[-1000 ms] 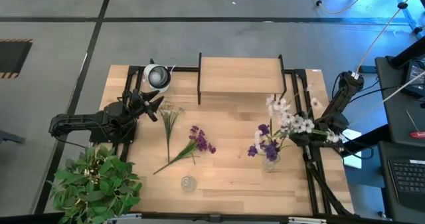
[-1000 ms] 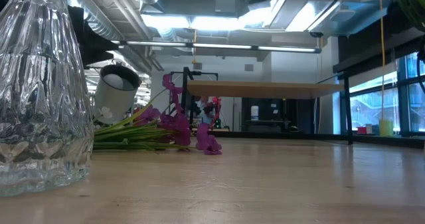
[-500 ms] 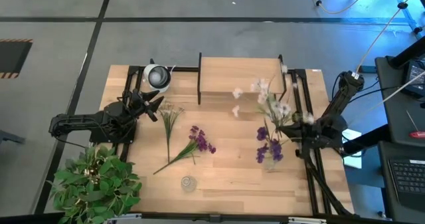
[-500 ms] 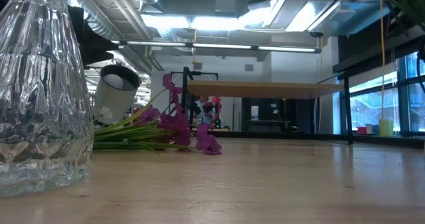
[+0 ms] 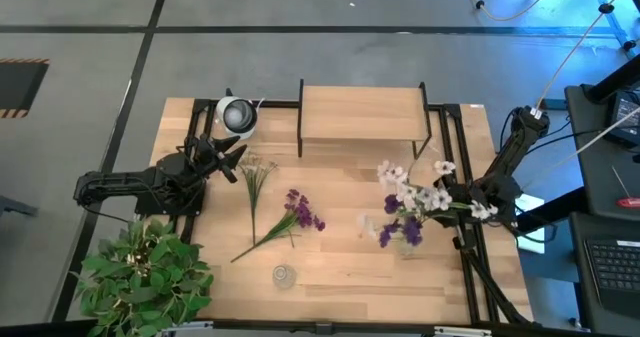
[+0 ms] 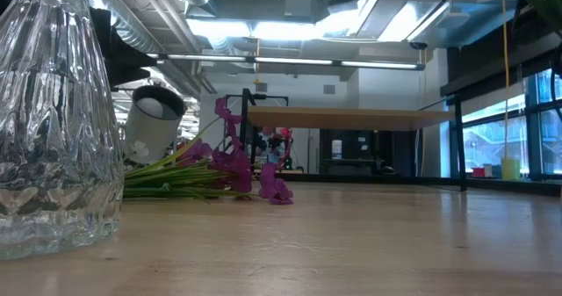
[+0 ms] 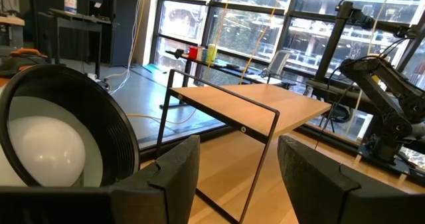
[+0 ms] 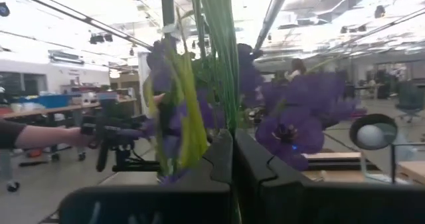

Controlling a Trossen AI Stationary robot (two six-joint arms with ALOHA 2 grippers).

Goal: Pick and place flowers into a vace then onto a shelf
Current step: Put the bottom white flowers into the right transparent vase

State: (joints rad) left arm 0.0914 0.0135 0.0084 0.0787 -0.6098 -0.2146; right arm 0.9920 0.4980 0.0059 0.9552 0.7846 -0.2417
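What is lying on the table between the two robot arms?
From above, loose flowers lie on the table between the left gripper and right gripper's bunch.

Potted plant [image 5: 145,277], round lamp [image 5: 237,115]

2 matte black jointed arms [image 5: 120,187] with blocky dark fingers [image 7: 176,167].

Two loose flowers lie flat on the tabletop: a white-blossomed stem [image 5: 257,177] and, just beside it, a purple-blossomed stem [image 5: 289,218] angled diagonally. A bunch of purple and white flowers [image 5: 408,206] stands in a clear glass vase [image 5: 406,241], stems pinched between the right gripper's [image 5: 445,203] fingers. Shelf [image 5: 360,113], light-wood board on black frame, sits at the table's far edge, top bare.
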